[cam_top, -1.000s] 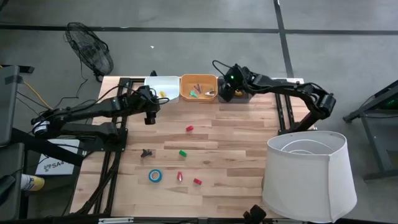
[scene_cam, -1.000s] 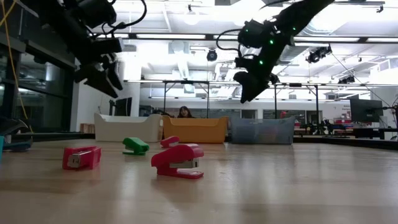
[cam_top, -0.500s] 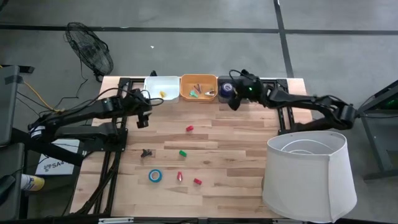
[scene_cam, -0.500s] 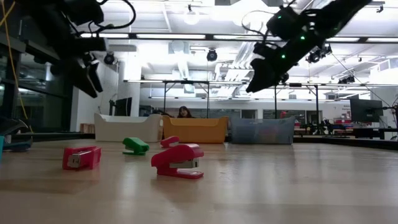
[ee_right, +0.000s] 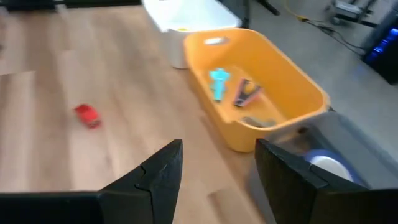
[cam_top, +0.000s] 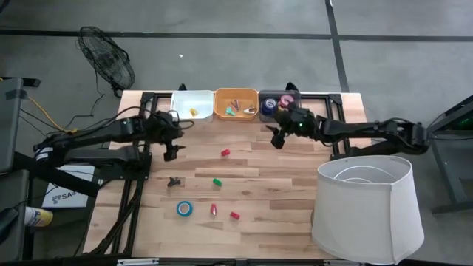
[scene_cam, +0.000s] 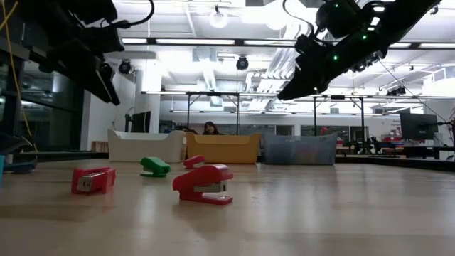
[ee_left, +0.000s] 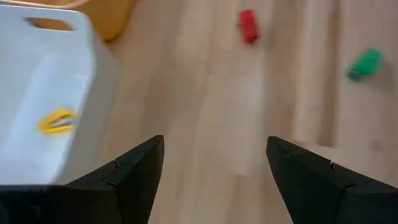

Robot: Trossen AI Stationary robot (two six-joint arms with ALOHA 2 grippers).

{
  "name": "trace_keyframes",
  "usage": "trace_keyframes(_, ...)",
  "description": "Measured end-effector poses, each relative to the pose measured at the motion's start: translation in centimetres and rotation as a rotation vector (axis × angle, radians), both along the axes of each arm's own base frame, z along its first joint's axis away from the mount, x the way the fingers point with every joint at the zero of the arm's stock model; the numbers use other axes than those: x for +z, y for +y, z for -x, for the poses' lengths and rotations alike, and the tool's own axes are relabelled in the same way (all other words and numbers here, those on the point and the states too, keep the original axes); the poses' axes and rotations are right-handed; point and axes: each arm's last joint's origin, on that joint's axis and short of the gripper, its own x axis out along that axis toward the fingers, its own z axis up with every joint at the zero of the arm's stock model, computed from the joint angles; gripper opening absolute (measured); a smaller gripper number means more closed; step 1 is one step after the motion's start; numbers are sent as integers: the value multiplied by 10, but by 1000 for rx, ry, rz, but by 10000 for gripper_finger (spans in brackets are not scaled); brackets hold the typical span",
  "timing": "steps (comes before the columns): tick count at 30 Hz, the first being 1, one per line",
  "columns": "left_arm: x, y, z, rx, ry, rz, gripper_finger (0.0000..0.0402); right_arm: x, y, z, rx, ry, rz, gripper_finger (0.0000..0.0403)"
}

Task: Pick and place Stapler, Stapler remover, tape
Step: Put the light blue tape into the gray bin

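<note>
Plainly a sorting lot: both arms raised, empty, jaws parted. Left gripper (cam_top: 171, 153) hangs beside the white bin (cam_top: 201, 98); right gripper (cam_top: 276, 138) near the grey bin (cam_top: 264, 94). Blue tape (cam_top: 184, 209), staplers (cam_top: 225, 153) and black remover (cam_top: 174, 181) await on the table (cam_top: 295, 192); risk: descending fingers nudging the small items askew.

A blue tape roll (cam_top: 184, 209) is lying on the light wooden table (cam_top: 295, 185); 1 bin (cam_top: 236, 104) is showing orange, another bin (cam_top: 191, 103) white.
</note>
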Motion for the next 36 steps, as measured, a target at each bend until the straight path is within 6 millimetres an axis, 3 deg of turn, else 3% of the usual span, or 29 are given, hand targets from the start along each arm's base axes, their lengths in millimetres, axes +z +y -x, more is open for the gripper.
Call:
trace_keyframes(11,-1,-54,-8,-55,-33,64,280,-2,53,-11,165,13,-17,193)
trace_keyframes(20,-15,-98,-15,-34,6,91,280,-4,92,-10,205,24,-15,193)
trace_keyframes(29,-44,-138,-24,-107,158,137,280,-6,114,-7,261,39,-33,193)
trace_keyframes(36,-66,-159,-32,-225,288,207,280,-7,118,-6,272,51,-40,193)
